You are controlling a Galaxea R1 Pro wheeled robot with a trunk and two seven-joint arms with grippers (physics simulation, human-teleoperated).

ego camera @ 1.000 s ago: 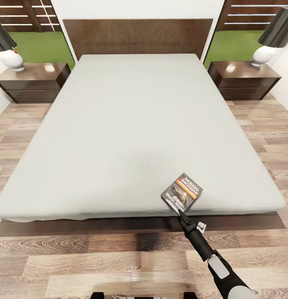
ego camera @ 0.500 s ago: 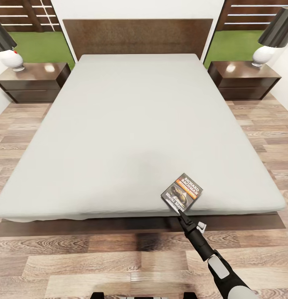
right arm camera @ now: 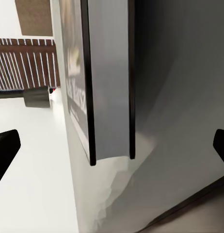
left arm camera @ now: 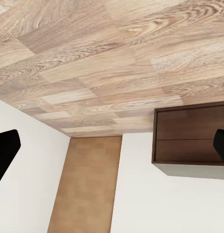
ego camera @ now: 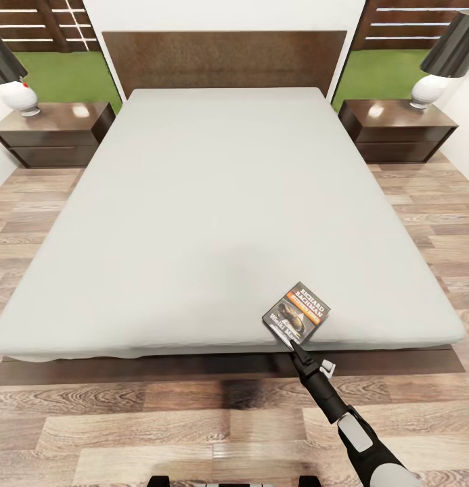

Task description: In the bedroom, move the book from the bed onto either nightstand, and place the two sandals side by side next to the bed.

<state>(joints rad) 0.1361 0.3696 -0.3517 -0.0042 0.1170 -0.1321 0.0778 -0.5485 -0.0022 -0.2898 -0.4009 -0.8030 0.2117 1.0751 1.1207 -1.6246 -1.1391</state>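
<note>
The book lies flat on the grey mattress of the bed, close to its foot edge on the right side. My right gripper reaches over the foot edge to the book's near corner. In the right wrist view the book's page edge stands between the widely spread fingertips of my right gripper, which is open. My left gripper is open over the plank floor with nothing between its fingers. The sandals are out of view.
A dark-brown nightstand with a lamp flanks the headboard on the left, another nightstand with a lamp on the right. Wood floor runs along the bed's foot. The left wrist view shows a dark cabinet.
My right arm has crept very slightly toward the book. The book and everything else stay where they were.
</note>
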